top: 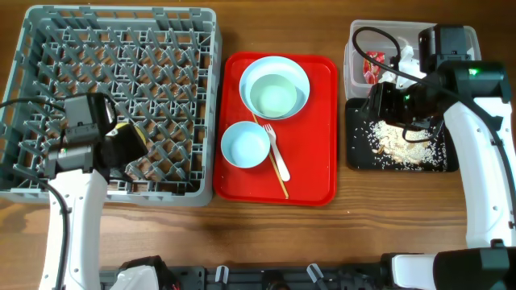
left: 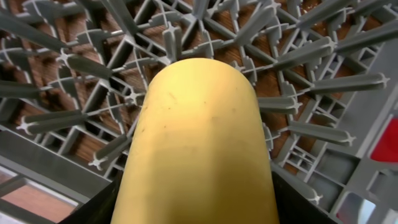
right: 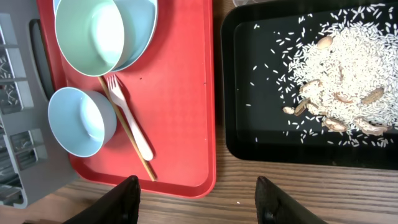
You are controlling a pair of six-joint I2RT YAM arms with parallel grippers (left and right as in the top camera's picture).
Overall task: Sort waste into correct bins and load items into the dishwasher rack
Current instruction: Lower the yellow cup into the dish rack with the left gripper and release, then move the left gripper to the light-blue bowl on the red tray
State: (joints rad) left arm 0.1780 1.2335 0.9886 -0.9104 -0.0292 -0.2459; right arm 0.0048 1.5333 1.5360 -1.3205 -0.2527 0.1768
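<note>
My left gripper (top: 121, 147) (left: 196, 211) is shut on the small yellow cup (top: 131, 129) (left: 199, 137) and holds it over the near part of the grey dishwasher rack (top: 121, 48) (left: 317, 84). My right gripper (top: 385, 101) (right: 198, 183) is open and empty, high over the gap between the red tray and the black tray (top: 359, 153) (right: 249, 124). The black tray holds beige food scraps (top: 403, 143) (right: 348, 68). The clear tub (top: 355, 48) holds the red wrapper (top: 375, 66) and the white napkin (top: 407, 56). I cannot make out the white plate.
The red serving tray (top: 314, 161) (right: 186, 93) carries a large pale green bowl (top: 275, 87) (right: 87, 31) nested in a wider pale blue dish, a small pale blue bowl (top: 245, 145) (right: 78, 121), a white fork (top: 274, 145) (right: 127, 115) and a wooden stick (top: 278, 181).
</note>
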